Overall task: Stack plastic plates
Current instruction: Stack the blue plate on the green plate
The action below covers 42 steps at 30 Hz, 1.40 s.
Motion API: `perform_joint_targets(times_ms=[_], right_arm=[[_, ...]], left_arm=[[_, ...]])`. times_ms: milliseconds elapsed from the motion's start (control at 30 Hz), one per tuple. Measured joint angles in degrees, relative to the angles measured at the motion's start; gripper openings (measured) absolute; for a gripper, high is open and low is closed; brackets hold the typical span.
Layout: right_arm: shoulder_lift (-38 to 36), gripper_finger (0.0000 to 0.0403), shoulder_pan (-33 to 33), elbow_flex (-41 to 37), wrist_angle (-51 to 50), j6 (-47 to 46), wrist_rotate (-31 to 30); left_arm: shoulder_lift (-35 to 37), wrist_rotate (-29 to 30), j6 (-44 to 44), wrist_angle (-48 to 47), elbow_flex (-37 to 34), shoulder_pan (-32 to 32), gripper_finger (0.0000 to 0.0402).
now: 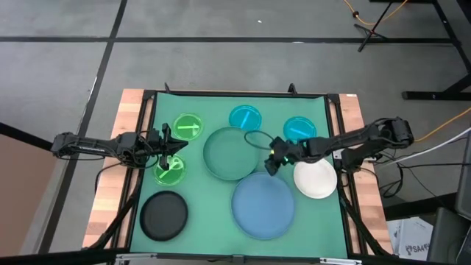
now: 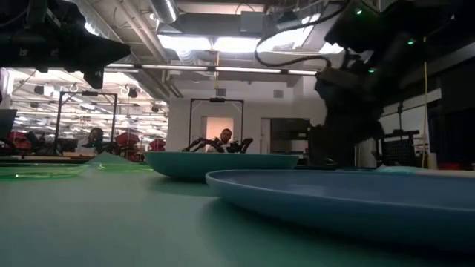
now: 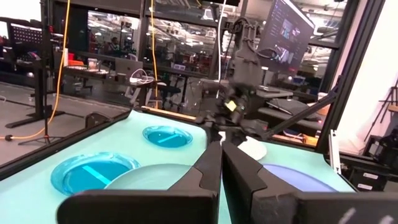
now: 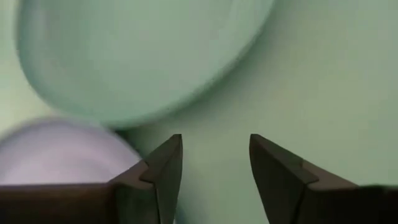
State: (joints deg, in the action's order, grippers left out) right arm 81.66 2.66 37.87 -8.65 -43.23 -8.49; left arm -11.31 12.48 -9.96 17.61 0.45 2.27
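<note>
Green mat desk (image 1: 221, 103), seen from the high view. Large teal plate (image 1: 229, 153) near centre; large blue plate (image 1: 263, 207) at about 5 o'clock from it, rims just beside each other. White plate (image 1: 316, 179) at 2 o'clock from the blue one, black plate (image 1: 163, 216) at 9 o'clock from it. Two cyan small plates: one (image 1: 245, 117) at 12 o'clock from the teal, other (image 1: 299, 129) at its 2 o'clock. Two bright green small plates: one (image 1: 187, 126) at teal's 10 o'clock, second (image 1: 170, 170) at its 8 o'clock.

Left claw (image 1: 174, 154) above the second green plate, fingers (image 3: 208, 171) pressed together, nothing between.

Right claw (image 1: 271, 166) sits between teal, blue and white plates, fingers (image 4: 163, 168) apart over bare mat, empty.
</note>
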Motion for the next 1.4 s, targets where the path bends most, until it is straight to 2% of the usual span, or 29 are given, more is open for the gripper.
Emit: perform_joint_targets(times_ms=[367,467,700,833,1000,1400], right_arm=[[0.2,0.0162,-8.8,0.0,7.3,3.4,0.0],[1.2,0.0161,-10.5,0.0,9.3,4.1,3.4],[6.8,0.0161,-11.1,6.0,7.7,7.9,4.0],[11.1,0.0161,-11.8,11.7,1.0,10.7,3.8],[13.5,0.0161,-12.2,16.9,-4.7,13.2,0.4],[19.8,0.0161,-14.2,18.8,-3.7,13.2,1.5]], left_arm=[[0.0,-1.4,0.2,-0.2,0.0,0.0,0.0006],[0.0,-2.8,0.4,-0.2,0.0,0.0,0.0006],[-1.3,-4.1,0.2,-0.2,0.0,0.0,0.0006],[-2.7,-4.1,0.0,0.0,0.0,0.0,0.0006],[-3.6,-4.5,-0.2,0.0,0.0,0.0,0.0006],[-3.7,-4.5,0.0,0.0,0.0,0.0,0.0006]])
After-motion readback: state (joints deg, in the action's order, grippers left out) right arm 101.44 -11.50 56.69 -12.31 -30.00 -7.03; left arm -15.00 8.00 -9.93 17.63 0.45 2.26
